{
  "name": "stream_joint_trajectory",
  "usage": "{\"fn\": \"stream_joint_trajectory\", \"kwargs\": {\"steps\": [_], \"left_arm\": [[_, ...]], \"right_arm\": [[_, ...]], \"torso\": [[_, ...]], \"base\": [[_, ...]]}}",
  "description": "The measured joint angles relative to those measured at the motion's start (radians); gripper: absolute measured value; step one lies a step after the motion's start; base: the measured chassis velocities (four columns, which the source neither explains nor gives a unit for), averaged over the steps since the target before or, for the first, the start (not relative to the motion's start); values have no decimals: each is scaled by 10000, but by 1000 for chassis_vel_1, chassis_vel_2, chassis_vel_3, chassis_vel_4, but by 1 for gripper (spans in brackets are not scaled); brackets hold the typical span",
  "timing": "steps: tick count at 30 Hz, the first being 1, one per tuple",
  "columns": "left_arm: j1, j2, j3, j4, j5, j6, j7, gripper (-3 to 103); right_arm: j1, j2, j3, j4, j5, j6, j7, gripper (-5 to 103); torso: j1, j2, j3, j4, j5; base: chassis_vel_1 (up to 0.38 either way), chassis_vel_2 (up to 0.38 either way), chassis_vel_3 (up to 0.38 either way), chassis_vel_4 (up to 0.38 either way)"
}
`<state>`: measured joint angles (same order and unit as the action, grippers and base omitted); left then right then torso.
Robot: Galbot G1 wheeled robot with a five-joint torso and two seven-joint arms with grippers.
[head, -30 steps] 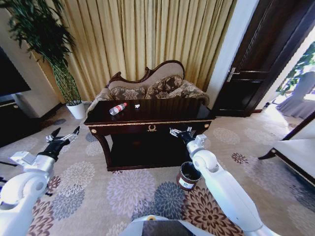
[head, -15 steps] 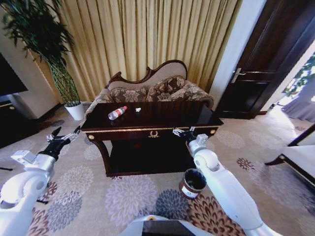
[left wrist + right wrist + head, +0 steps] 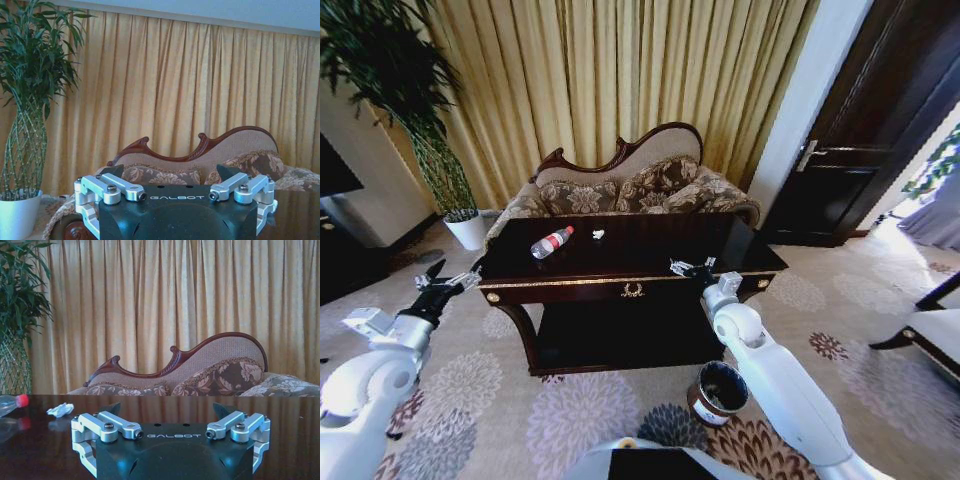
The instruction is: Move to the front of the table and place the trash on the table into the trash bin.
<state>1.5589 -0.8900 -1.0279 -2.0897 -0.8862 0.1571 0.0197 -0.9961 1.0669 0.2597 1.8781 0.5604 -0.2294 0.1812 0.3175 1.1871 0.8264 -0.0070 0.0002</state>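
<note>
The dark glossy table (image 3: 650, 252) stands just ahead, its gold-handled drawer facing me. On its left half lies the clear bottle (image 3: 551, 242) with a red cap, and a small white crumpled scrap (image 3: 598, 235) sits beside it. The right wrist view looks level across the tabletop (image 3: 280, 415) at the bottle (image 3: 10, 403) and the scrap (image 3: 60, 410). On the carpet by the table's front right leg stands the round dark trash bin (image 3: 718, 392). My right gripper (image 3: 690, 268) hovers open at the table's front edge. My left gripper (image 3: 447, 283) is open, off the table's left end.
A carved sofa (image 3: 630, 185) with patterned cushions sits right behind the table, against gold curtains. A tall potted plant (image 3: 430, 150) stands at the left, and a dark door (image 3: 860, 140) at the right. Flowered carpet lies open on both sides of the table.
The whole head view has shifted: the table and sofa now sit nearer and larger, so the robot has come closer. Both arms keep their raised, open pose.
</note>
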Motion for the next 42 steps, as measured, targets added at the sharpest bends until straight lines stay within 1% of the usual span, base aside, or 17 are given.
{"fn": "stream_joint_trajectory", "kwargs": {"steps": [9, 11, 14, 18, 20, 21, 24, 25, 27, 28, 31, 32, 34, 35, 38, 39, 42], "left_arm": [[-12, 23, 1, 20, -11, 13, -6, 100], [-25, 17, 19, 44, -12, 16, -6, 100], [-31, -14, 37, 56, -10, 20, -6, 100], [4, -58, 13, 46, -7, 23, -10, 100], [87, -81, -94, 12, -13, 23, -10, 100], [87, -81, -94, 12, -13, 23, -10, 100], [149, -113, -240, 4, -19, 23, -7, 100], [149, -113, -240, 4, -19, 23, -7, 100], [121, -122, -301, 44, -22, 23, -18, 100], [121, -122, -301, 44, -22, 23, -18, 100], [97, -128, -358, 71, -41, 22, -41, 100], [97, -128, -358, 71, -41, 22, -41, 100], [90, -144, -381, 103, -43, 23, -62, 100], [90, -144, -381, 103, -43, 23, -62, 100], [74, -205, -394, 168, -40, 22, -62, 100], [74, -205, -394, 168, -40, 22, -62, 100], [94, -280, -392, 189, -10, 7, -51, 100]], "right_arm": [[31, -27, -65, -3, -23, -2, -134, 100], [51, -74, -194, 280, 185, -373, -117, 100], [301, -161, -451, 394, 508, -666, -48, 100], [758, -363, -876, 251, 788, -692, -52, 100], [1353, -618, -1372, 6, 1200, -690, -90, 100], [1353, -618, -1372, 6, 1200, -690, -90, 100], [2511, -780, -2278, -632, 1641, -466, -94, 100], [2511, -780, -2278, -632, 1641, -466, -94, 100], [3431, -695, -3020, -1198, 2035, -394, -14, 100], [3431, -695, -3020, -1198, 2035, -394, -14, 100], [4365, -521, -3821, -1830, 2428, -439, -1, 100], [4365, -521, -3821, -1830, 2428, -439, -1, 100], [5143, -406, -4530, -2326, 2746, -520, -4, 100], [5143, -406, -4530, -2326, 2746, -520, -4, 100], [6321, -318, -5446, -2877, 3222, -644, -47, 100], [6321, -318, -5446, -2877, 3222, -644, -47, 100], [7294, -270, -6305, -3115, 3972, -956, -15, 100]], "torso": [[1, -1, 1, 1, 1], [4, -2, 3, -3, 1], [7, -2, 4, -3, -2], [1, -1, 1, 2, -1], [-6, 3, -2, 4, -1], [-6, 3, -2, 4, -1], [-6, 2, -1, 2, 0], [-6, 2, -1, 2, 0], [1, 0, 2, 1, 0], [1, 0, 2, 1, 0], [3, -1, 2, 2, 0], [3, -1, 2, 2, 0], [2, -1, 1, 4, -1], [2, -1, 1, 4, -1], [1, -1, 2, 0, 0], [1, -1, 2, 0, 0], [2, -1, 2, -1, -2]], "base": [[-150, 150, 150, -151], [-119, 82, 107, -103], [-69, 42, 41, -50], [0, 0, 0, 0], [0, 0, 0, 0], [0, 0, 0, 0], [0, 0, 0, 0], [0, 0, 0, 0], [0, 0, 0, 0], [0, 0, 0, 0], [0, 0, 0, 0], [0, 0, 0, 0], [0, 0, 0, 0], [0, 0, 0, 0], [0, 0, 0, 0], [0, 0, 0, 0], [0, 0, 0, 0]]}}
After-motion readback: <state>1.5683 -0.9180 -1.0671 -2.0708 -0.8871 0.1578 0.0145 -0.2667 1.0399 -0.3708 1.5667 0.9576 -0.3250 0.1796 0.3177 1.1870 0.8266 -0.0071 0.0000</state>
